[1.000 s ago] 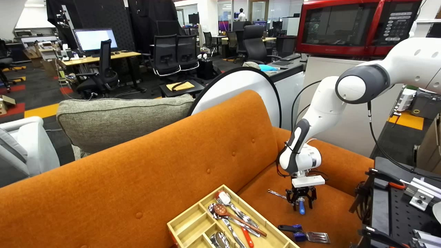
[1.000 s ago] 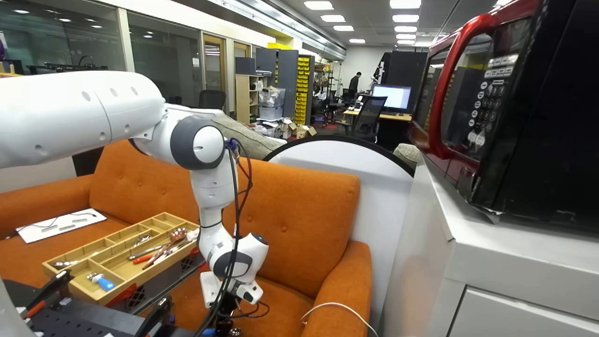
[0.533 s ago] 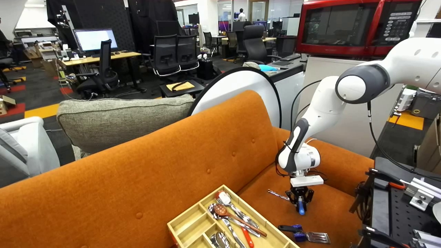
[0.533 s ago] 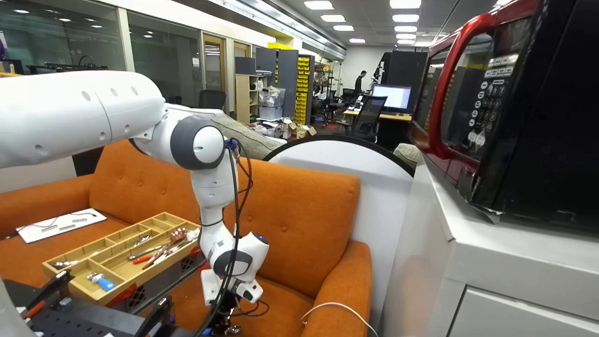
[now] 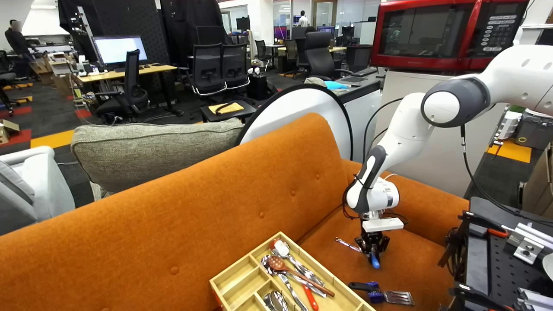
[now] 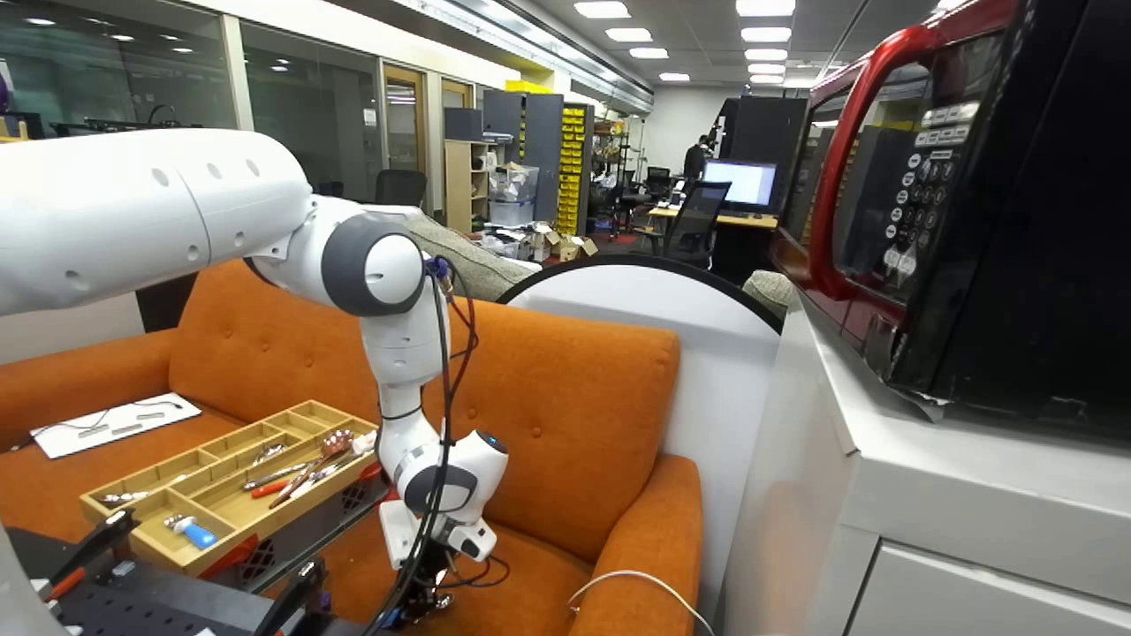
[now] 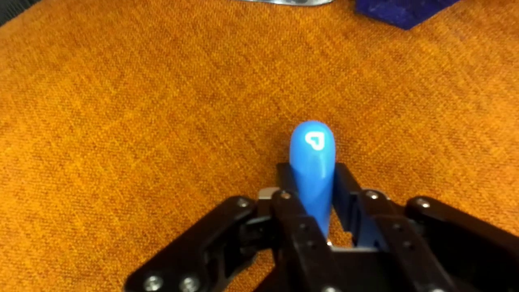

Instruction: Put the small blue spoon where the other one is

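The small blue spoon [image 7: 312,152] is at the right-hand part of the orange sofa [image 5: 417,248], held by its handle; whether it clears the seat fabric I can't tell. The gripper [image 7: 313,184] points down, its fingers [image 7: 344,184] pinching the blue shaft from both sides, so the rounded end with its pale heart-shaped mark juts past the pads. That hold suits a slim, smooth handle — though the spoon could, I judge, swivel between the pads if the metal end catches on something. In the wrist view that metal end is hidden under the gripper. Just beyond, just to the left of the gripper in an exterior view, lies a slim silvery piece [image 5: 347,244]; nearer than the gripper is a slotted spatula [image 5: 399,297] with a purple item [image 5: 376,294] at its middle, both apart from the spoon and so probably no hindrance to the lift. Farther left stands the cutlery tray [image 5: 235,278], seemingly raised on a dark crate [image 6: 305,534], and in its near-left compartment [image 6: 215,515] rests the other blue-handled piece [image 6: 200,535], which marks where this one should go. The step in hand looks like the pick-up, with the placing not yet done — next the spoon likely needs to rise above the tray's wall, travel left and be let go low.
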Available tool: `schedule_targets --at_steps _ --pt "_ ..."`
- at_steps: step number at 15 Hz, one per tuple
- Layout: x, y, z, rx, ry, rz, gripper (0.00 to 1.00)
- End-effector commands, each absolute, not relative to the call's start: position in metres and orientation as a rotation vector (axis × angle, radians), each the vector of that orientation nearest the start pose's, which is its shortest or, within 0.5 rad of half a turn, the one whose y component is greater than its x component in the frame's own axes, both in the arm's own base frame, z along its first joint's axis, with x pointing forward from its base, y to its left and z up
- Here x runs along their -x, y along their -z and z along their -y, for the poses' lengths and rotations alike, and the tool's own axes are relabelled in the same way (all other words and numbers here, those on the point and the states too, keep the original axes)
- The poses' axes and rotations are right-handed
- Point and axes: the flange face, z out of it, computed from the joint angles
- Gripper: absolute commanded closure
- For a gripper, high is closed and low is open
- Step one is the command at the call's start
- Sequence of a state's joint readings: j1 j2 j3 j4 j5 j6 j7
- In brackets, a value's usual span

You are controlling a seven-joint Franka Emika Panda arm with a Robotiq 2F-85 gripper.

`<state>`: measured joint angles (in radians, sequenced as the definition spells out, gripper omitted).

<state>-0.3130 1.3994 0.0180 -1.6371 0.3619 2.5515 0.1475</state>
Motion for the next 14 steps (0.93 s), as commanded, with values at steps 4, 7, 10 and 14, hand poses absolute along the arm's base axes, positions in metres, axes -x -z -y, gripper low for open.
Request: schedule_targets --at_steps 4,7,10,14 --pt "-0.448 0.136 0.135 2.742 -0.644 -0.978 0.93" --pt "-0.455 0.08 0.118 2.861 -0.603 -0.742 0.93" --pt "-0.462 0.022 0.094 2.976 -0.575 -0.553 0.93" --pt "-0.474 -0.037 0.044 3.136 -0.507 -0.285 0.93"
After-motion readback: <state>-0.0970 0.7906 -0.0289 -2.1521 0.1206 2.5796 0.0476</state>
